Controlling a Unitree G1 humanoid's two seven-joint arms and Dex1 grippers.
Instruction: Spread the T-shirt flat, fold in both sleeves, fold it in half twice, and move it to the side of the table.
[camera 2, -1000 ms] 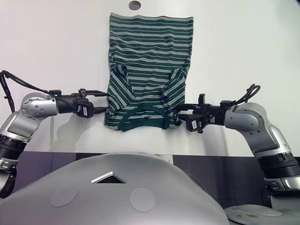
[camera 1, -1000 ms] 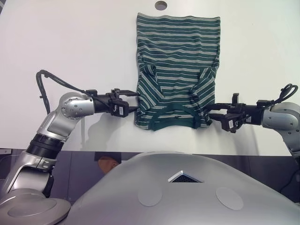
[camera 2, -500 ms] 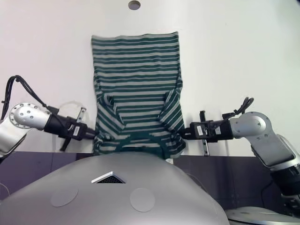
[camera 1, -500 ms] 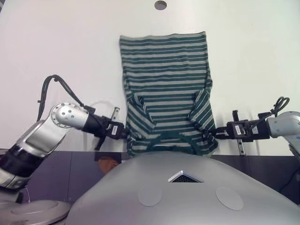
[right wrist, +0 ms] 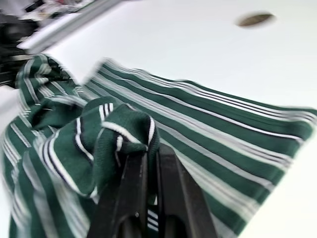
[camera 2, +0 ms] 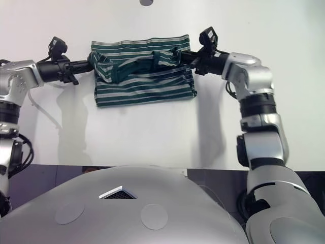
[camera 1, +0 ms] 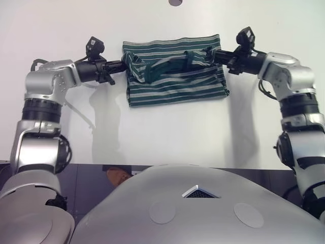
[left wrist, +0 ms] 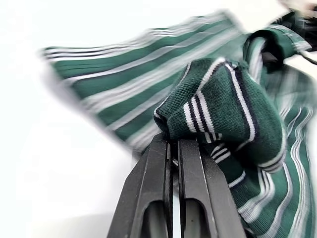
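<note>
The shirt [camera 1: 175, 84] lies doubled between my left pincer [camera 1: 122, 65] and right pincer [camera 1: 216, 55], each clamped on a corner. Half a second ago it lay full-length.

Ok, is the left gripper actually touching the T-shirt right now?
Touching. The left wrist view shows the left gripper shut on a bunched fold of the T-shirt.

Green striped T-shirt [camera 1: 175, 76], folded over.
</note>
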